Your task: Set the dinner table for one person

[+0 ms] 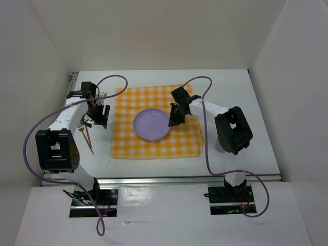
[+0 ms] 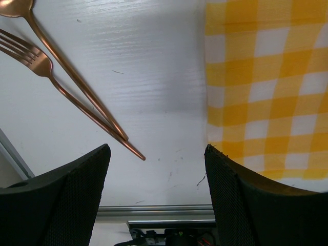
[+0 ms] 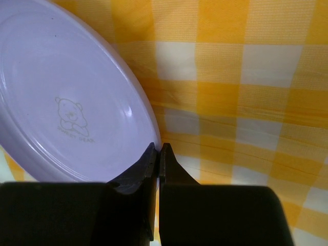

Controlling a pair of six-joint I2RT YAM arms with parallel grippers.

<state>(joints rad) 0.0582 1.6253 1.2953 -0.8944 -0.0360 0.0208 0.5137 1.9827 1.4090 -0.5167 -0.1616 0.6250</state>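
Note:
A lilac plate [image 1: 151,124] lies on the yellow-and-white checked cloth [image 1: 154,148] in the middle of the white dinner table [image 1: 246,102]. My right gripper [image 1: 174,117] is shut on the plate's right rim. In the right wrist view the gripper [image 3: 159,147] pinches the edge of the plate [image 3: 66,102]. My left gripper [image 1: 96,119] hovers open and empty over the bare table left of the cloth. In the left wrist view a copper fork [image 2: 43,64] and a copper spoon [image 2: 77,79] lie side by side, ahead and left of the gripper [image 2: 158,148].
The fork and spoon [image 1: 87,136] lie on the table between the left arm and the cloth's left edge [image 2: 210,102]. A silver rail [image 1: 184,179] runs along the near edge. White walls enclose the table on three sides.

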